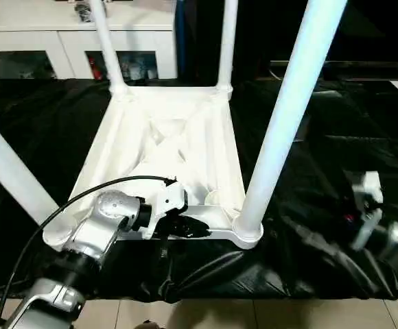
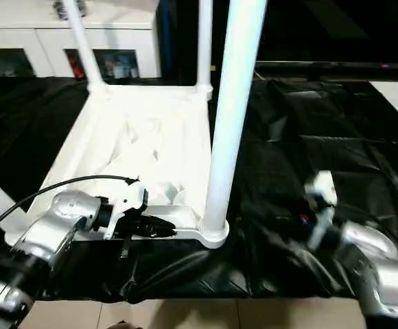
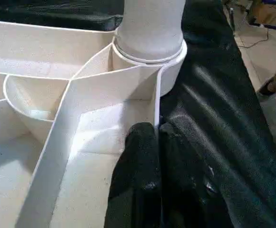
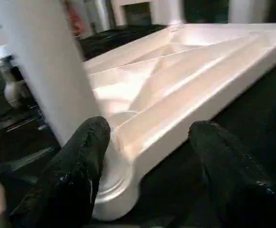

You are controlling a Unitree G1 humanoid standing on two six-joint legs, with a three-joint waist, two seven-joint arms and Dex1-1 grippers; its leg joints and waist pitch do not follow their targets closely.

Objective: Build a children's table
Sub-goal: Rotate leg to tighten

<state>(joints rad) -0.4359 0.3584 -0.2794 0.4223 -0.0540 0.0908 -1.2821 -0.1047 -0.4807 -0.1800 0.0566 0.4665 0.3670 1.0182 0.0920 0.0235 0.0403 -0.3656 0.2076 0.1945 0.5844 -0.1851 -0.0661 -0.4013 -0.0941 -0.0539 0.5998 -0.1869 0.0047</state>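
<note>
Left tool (image 1: 189,227) pinched closed; right tool (image 4: 147,137) spread wide.

White cabinet (image 1: 75,41) behind — black sheet (image 1: 329,137), tiled floor (image 1: 254,314)

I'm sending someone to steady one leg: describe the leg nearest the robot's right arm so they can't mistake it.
On the black-covered bench lies the white table top, ribbed underside up, with tube legs standing at its corners. Go to its near right corner: the leg there rises from the round socket beside the left gripper and looks thickest.
</note>
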